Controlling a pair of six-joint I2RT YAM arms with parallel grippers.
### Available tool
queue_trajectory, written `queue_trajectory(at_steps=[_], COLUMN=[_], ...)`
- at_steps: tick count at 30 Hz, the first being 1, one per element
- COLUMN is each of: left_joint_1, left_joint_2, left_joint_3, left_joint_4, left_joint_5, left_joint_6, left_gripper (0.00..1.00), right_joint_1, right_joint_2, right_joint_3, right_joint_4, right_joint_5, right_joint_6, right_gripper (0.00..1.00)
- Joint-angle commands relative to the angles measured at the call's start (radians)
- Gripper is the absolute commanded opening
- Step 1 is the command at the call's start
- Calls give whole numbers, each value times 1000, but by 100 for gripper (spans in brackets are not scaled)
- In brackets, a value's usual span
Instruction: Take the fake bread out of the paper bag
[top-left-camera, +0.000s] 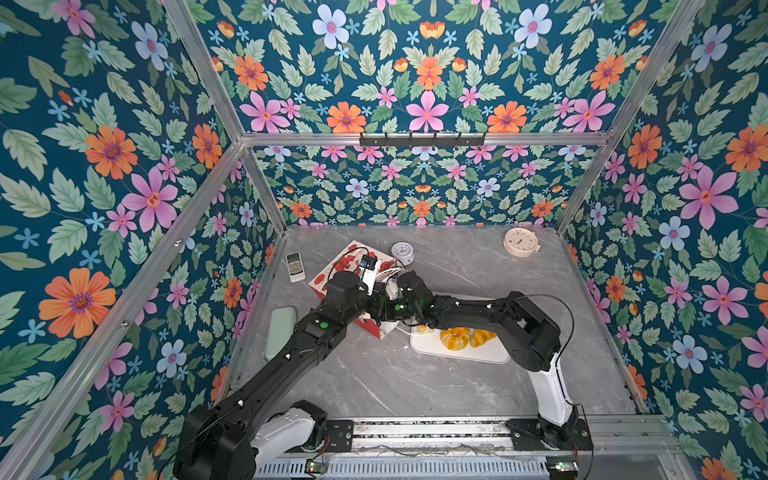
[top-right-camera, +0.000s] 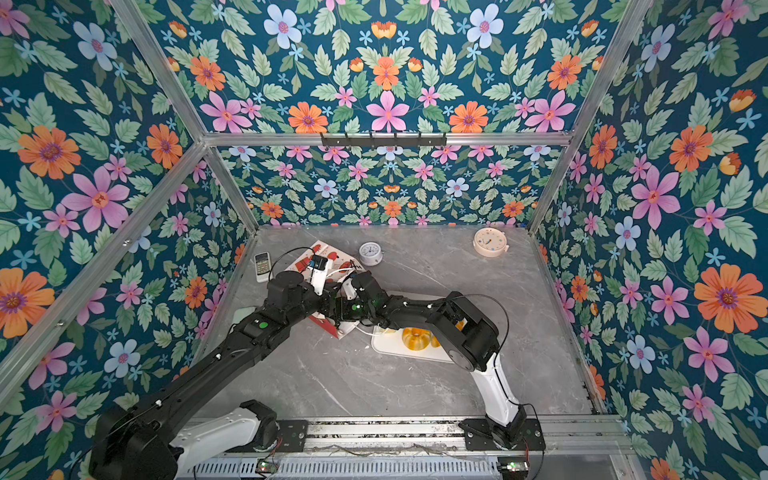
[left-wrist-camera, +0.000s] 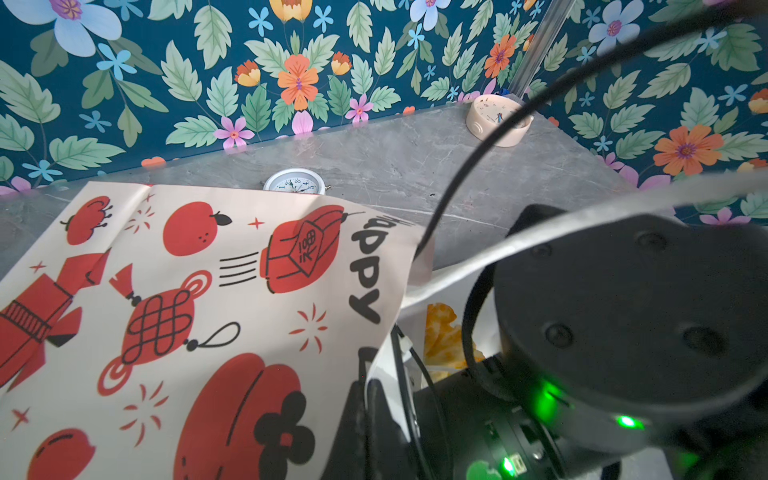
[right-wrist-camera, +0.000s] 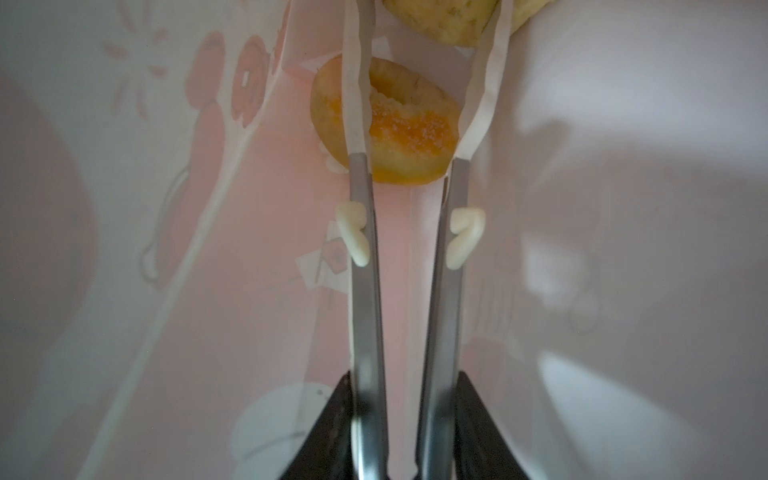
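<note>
- The right gripper (right-wrist-camera: 419, 62) is nearest the lens in the right wrist view. Two long metal fingers (right-wrist-camera: 365, 291), white-taped toward the tips, run side by side with a narrow gap between them.
- Their taped ends reach a ring-shaped fake bread (right-wrist-camera: 411, 133), golden with an orange, sugared hollow. One finger crosses its face and the other lies along its edge. I cannot tell whether they pinch it or only straddle it.
- A second, paler fake bread piece (right-wrist-camera: 440, 16) sits just beyond the ring and is cut off by the picture's edge.
- The white inside of the paper bag (right-wrist-camera: 166, 249) surrounds the fingers, with its red motifs showing faintly through the paper.
- The left gripper (left-wrist-camera: 359, 415) is pressed together at the bag's rim. It is unclear whether paper is caught between its jaws.
- In both top views the bag (top-left-camera: 332, 276) (top-right-camera: 297, 264) lies under the two wrists with its printed face up, left of the middle of the grey table (top-left-camera: 374, 382).
- Just right of the bag is a white tray (top-left-camera: 457, 357). It holds a round fluted bun (top-left-camera: 455, 338) with a striped pastry (top-left-camera: 482, 336) just beside it, partly under the right arm.
- A remote control (top-left-camera: 295, 267) lies left of the bag, and a small white clock (top-left-camera: 402, 252) stands behind it.
- A cream clock (top-left-camera: 520, 242) sits in the far right corner.
- A pale green object (top-left-camera: 280, 332) lies by the left wall.
</note>
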Motion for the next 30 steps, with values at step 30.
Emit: queue_trajectory(at_steps=[30], left_joint_1=[-3], left_joint_2=[-47], left_joint_3=[1], left_joint_4=[-41], left_joint_5=[-22], left_joint_6=[12], left_gripper=[0], right_joint_1=[-46], right_joint_2=[-285], right_joint_3=[-215], right_joint_4=[-148], right_joint_5=[-29], right_joint_6=[-172], right_gripper=[0])
